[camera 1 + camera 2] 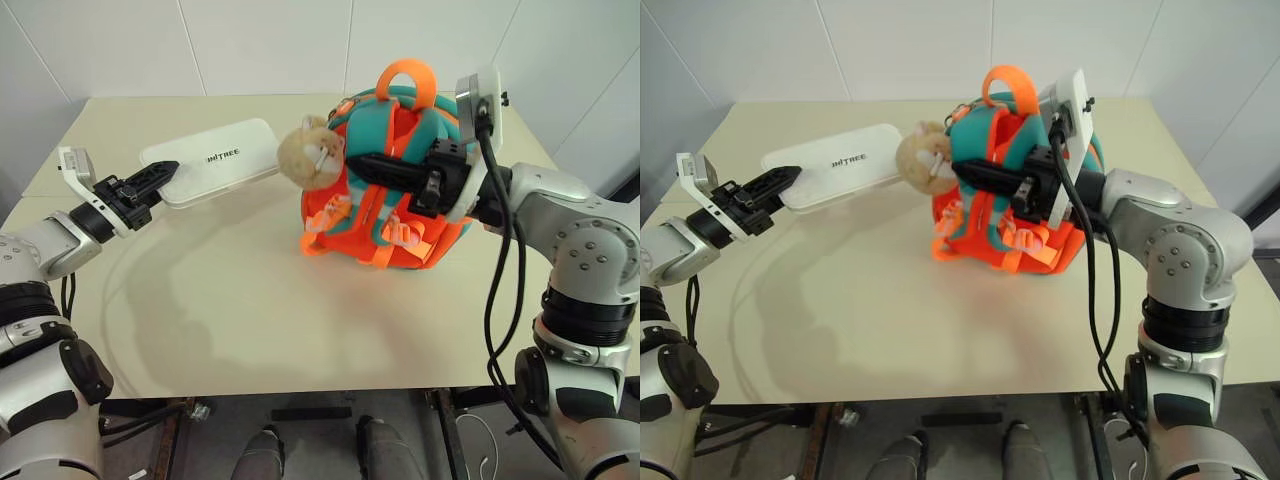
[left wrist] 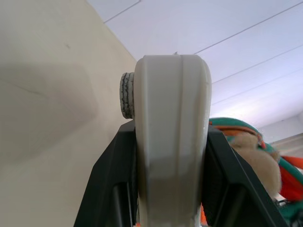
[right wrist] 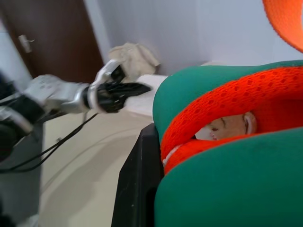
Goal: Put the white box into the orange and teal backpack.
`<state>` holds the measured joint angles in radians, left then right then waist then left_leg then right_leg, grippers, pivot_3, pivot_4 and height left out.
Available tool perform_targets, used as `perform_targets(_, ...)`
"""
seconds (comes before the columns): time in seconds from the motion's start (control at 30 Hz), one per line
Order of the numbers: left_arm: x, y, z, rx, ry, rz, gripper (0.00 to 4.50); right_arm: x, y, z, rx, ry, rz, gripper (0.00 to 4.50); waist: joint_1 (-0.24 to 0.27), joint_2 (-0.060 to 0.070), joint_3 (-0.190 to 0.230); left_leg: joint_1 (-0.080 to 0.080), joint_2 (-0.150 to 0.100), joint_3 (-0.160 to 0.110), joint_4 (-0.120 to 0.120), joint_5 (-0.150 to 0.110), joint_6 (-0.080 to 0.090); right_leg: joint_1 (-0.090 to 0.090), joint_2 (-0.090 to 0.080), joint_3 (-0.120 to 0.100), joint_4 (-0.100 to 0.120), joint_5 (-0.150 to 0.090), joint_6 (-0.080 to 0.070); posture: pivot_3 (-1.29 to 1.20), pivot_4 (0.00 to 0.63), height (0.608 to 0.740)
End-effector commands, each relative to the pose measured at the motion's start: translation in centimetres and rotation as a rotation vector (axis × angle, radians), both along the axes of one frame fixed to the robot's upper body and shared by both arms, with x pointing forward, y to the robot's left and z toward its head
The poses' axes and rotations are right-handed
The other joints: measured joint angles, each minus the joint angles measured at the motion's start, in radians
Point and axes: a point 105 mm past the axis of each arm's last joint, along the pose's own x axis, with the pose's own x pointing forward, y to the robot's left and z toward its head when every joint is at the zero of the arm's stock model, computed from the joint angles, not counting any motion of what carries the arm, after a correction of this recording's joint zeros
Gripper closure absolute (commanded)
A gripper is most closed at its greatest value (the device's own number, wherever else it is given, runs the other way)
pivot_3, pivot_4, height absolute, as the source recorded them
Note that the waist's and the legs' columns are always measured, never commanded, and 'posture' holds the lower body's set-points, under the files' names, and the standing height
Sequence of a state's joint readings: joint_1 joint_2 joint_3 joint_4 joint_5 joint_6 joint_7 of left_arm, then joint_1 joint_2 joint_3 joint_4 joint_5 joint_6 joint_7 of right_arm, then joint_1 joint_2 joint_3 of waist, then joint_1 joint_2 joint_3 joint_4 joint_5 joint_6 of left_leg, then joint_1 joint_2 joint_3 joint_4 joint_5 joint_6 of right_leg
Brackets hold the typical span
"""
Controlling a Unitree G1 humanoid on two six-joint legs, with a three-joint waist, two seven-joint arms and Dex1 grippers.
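Left gripper clamps the flat white plastic box by its edge at the beige table's ten o'clock; right gripper pinches the rounded orange and teal backpack at two o'clock, likely steadying it

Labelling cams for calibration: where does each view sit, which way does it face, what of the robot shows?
Left eye, right eye: head, looking down over the table; both arms show.
Left wrist: looks along the left gripper, shut on the white box.
Right wrist: looks along the right gripper, shut on the orange and teal backpack; left gripper beyond.
Shared: eyes and right wrist show box, backpack, left gripper.
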<state>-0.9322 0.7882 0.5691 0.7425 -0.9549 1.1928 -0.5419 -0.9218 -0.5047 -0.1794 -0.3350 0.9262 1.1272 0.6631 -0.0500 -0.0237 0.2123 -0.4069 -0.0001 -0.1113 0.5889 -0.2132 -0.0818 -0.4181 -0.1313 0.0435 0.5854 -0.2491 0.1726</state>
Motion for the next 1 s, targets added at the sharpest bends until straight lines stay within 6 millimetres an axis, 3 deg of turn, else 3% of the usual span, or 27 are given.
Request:
perform_targets(0.03, -0.3, 0.7, 2.4, 0.026, -0.108, 0.010, 3.22, -3.1, 0.6, 1.1, -0.016, -0.085, 0.114, 4.50, 0.000, 0.000, 0.000, 0.000, 0.000, 0.000, 0.000, 0.000, 0.000, 0.000, 0.000, 0.000, 0.000, 0.000, 0.000, 0.00, 0.150, 0.740)
perform_targets(0.17, -0.1, 0.6, 2.2, 0.064, -0.122, -0.001, 3.22, -4.6, 0.8, -0.4, -0.100, -0.084, 0.178, 4.50, 0.005, 0.000, 0.000, 0.000, 0.000, 0.000, 0.000, 0.000, 0.000, 0.000, 0.000, 0.000, 0.000, 0.000, 0.000, 0.00, 0.150, 0.740)
perform_targets(0.33, 0.0, 0.6, 2.0, 0.092, -0.127, -0.013, 3.22, -6.0, 1.1, 1.3, -0.053, -0.101, 0.254, 4.50, 0.003, -0.001, 0.001, 0.000, 0.000, 0.000, 0.000, 0.000, 0.000, -0.001, 0.000, 0.000, 0.000, 0.000, 0.000, 0.00, 0.150, 0.740)
perform_targets(0.57, -0.3, 0.2, 2.6, 0.204, -0.304, -0.050, 3.22, -5.3, -0.7, -2.5, -0.229, -0.050, 0.214, 4.50, 0.020, -0.002, 0.001, -0.001, 0.000, 0.001, 0.001, -0.001, 0.001, -0.001, 0.000, 0.000, 0.000, -0.001, 0.000, 0.00, 0.150, 0.740)
perform_targets(0.77, -3.4, 0.0, 4.3, 0.250, -0.635, -0.166, 3.22, -3.2, -3.4, -4.7, -0.329, -0.051, 0.109, 4.50, 0.021, -0.003, 0.001, -0.001, 0.000, 0.001, 0.002, -0.001, 0.001, -0.001, 0.000, 0.000, -0.004, -0.001, 0.000, 0.00, 0.150, 0.740)
perform_targets(1.0, -6.3, 1.0, 6.5, 0.152, -0.890, -0.224, 3.23, -2.9, -4.4, -5.8, -0.330, -0.026, 0.087, 4.50, 0.021, -0.003, 0.001, -0.001, 0.001, 0.001, 0.004, -0.001, 0.001, -0.001, 0.000, 0.000, -0.002, -0.001, -0.001, 0.00, 0.150, 0.740)
